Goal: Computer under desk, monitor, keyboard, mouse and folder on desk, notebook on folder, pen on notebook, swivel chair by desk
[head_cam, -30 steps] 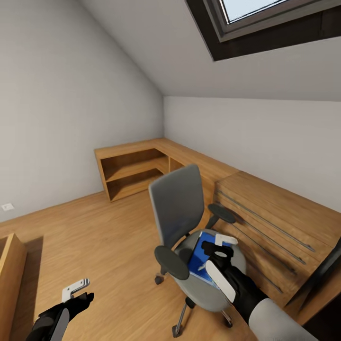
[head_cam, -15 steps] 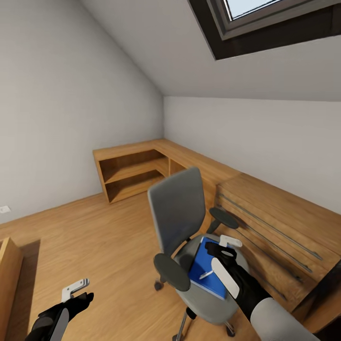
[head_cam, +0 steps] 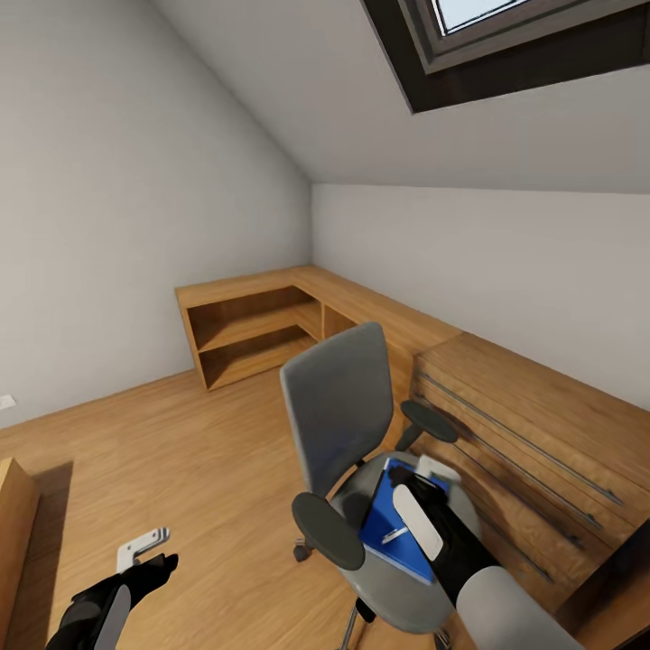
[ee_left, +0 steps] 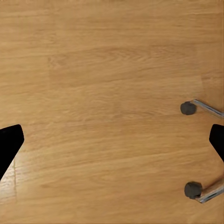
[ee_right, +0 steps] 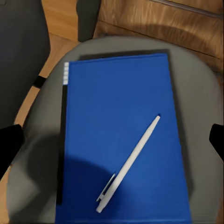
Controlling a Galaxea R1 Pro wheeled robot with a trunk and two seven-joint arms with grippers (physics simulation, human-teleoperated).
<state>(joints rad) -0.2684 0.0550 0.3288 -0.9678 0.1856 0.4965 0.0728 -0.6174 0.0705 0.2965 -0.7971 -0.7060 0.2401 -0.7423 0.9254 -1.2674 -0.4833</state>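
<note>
The grey swivel chair (head_cam: 338,406) stands in the middle of the room, in front of a wooden drawer chest. The blue folder (head_cam: 384,510) (ee_right: 121,121) lies flat on its seat (ee_right: 200,88). A white pen (head_cam: 394,534) (ee_right: 130,163) rests slantwise on the folder. My right gripper (head_cam: 421,493) (ee_right: 112,142) hovers open just above the folder, its fingertips spread to either side. My left gripper (head_cam: 147,560) (ee_left: 113,140) hangs open over the wooden floor, left of the chair. The desk, computer, monitor, keyboard, mouse and notebook are out of view.
A light wooden drawer chest (head_cam: 533,424) runs along the right wall, joined to a low open shelf unit (head_cam: 253,325) in the far corner. Two chair casters (ee_left: 188,108) on chrome legs sit on the floor well below my left gripper. Another wooden piece (head_cam: 13,515) is at the left edge.
The head view has shifted a little. My right gripper has come down closer over the folder and pen. The left gripper has stayed where it was.
</note>
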